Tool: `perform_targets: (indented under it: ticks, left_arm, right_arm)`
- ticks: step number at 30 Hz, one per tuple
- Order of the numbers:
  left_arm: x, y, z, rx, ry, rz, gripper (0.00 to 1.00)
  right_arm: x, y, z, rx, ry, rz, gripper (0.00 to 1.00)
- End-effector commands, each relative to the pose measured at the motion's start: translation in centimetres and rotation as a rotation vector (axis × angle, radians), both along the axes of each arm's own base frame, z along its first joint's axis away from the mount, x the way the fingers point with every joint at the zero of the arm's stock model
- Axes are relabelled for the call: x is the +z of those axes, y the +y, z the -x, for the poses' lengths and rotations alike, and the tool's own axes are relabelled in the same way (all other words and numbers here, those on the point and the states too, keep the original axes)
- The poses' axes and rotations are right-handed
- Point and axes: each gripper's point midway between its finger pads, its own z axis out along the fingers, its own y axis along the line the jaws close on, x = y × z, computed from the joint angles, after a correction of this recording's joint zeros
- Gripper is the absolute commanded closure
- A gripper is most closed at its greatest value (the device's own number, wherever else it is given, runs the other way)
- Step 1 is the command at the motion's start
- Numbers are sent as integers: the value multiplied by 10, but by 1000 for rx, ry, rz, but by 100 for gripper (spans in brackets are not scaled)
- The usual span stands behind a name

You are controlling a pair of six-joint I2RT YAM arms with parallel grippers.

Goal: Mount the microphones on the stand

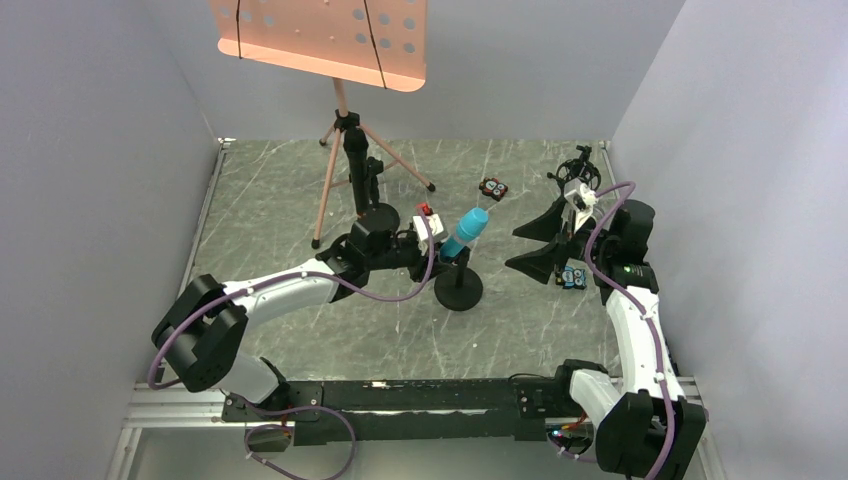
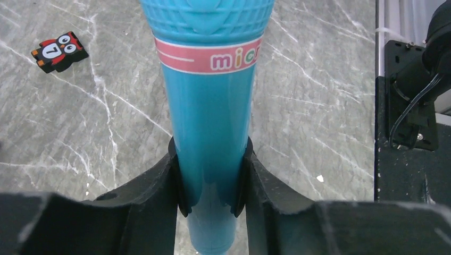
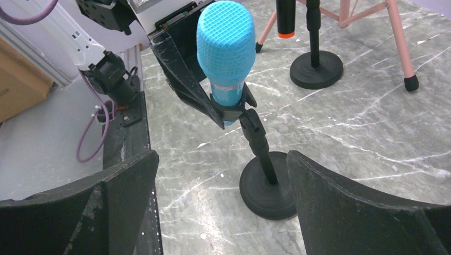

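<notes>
Cyan microphone (image 1: 466,232) stands tilted at the middle of the top view, its handle seated in the clip of a small black stand (image 1: 459,291) on the counter (image 1: 560,330). The left tool (image 2: 210,186) pinches the handle from both sides. The right tool (image 1: 535,245), right of centre, is spread wide and holds nothing. A black microphone with an orange ring (image 3: 285,16) shows at the top edge of the right wrist view.

At the middle of the desk (image 1: 280,230) a microphone (image 1: 466,232) sits tilted in a stand (image 1: 459,290), the left hand (image 1: 443,250) clasped around its lower part; the right hand (image 1: 530,245) lies apart to the right; a second stand (image 1: 378,218) and a tripod (image 1: 345,122) stand behind, to the left
</notes>
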Motion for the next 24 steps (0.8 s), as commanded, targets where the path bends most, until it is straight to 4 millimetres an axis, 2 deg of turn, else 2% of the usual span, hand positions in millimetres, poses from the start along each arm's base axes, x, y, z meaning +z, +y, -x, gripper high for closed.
perform_targets:
  ticks: [1,3,7,11,14,16,17,24]
  left_arm:
    - [35,-5,-2,1,-52,74,72]
    - [43,-2,0,12,-57,94,81]
    - [62,14,7,70,-26,104,86]
    - [75,47,14,181,-19,114,90]
    - [84,85,15,301,-23,107,90]
    - [85,116,8,433,-24,92,89]
    - [80,131,8,486,-7,72,89]
    - [78,235,-5,845,-20,85,90]
  right_arm:
    - [10,-1,3,21,-67,1,4]
    - [10,-1,2,17,-68,2,4]
    - [9,-3,1,10,-67,4,4]
    - [8,-5,0,2,-64,3,4]
    - [9,-5,0,1,-65,3,4]
    - [9,-6,0,-2,-68,4,4]
    - [9,-6,0,-4,-68,4,4]
    - [9,-8,0,-9,-67,1,3]
